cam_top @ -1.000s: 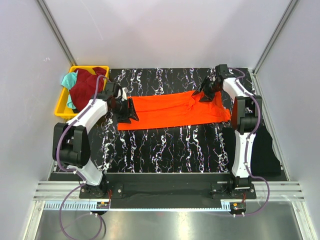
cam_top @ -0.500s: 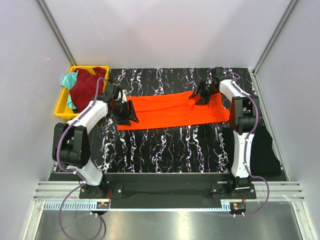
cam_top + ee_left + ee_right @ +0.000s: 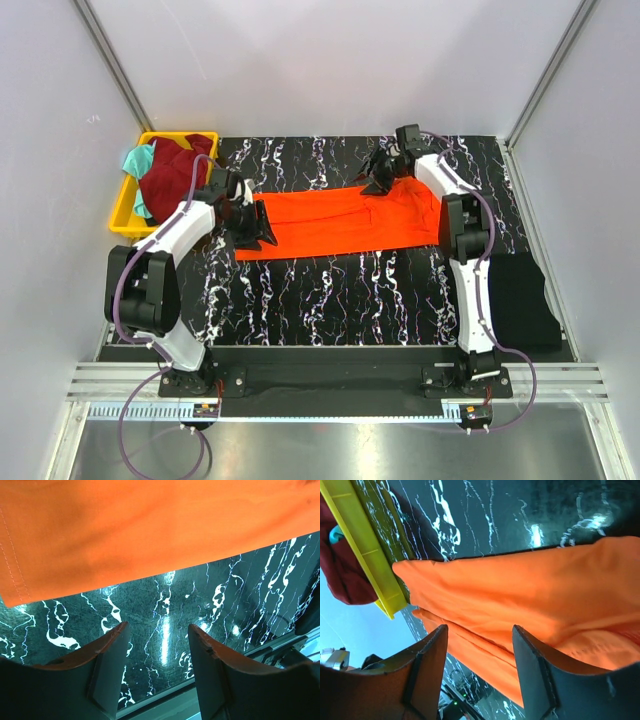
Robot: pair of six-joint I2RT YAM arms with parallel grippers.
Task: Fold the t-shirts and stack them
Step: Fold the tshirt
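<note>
The bright orange t-shirt [image 3: 330, 222] lies as a long strip across the black marbled table [image 3: 330, 290]. My left gripper [image 3: 256, 229] stands at the shirt's left end, open, with only bare table between its fingers [image 3: 111, 645]; the hem of the orange t-shirt [image 3: 150, 525] lies just beyond. My right gripper [image 3: 377, 178] hovers open over the shirt's far edge, right of its middle, with the orange cloth [image 3: 545, 595] behind its empty fingers [image 3: 432, 650]. The maroon t-shirt [image 3: 175, 170] and the teal t-shirt [image 3: 137, 160] lie bunched in the bin.
A yellow plastic bin [image 3: 122, 218] stands at the back left corner of the table; its rim [image 3: 365, 555] also shows in the right wrist view. A flat black thing [image 3: 525, 300] lies beside the right arm. White walls close in the back and sides.
My right gripper has moved left and toward the back along the shirt's far edge. The shirt's right end now sits hidden beneath the right arm. The left arm has stayed put.
</note>
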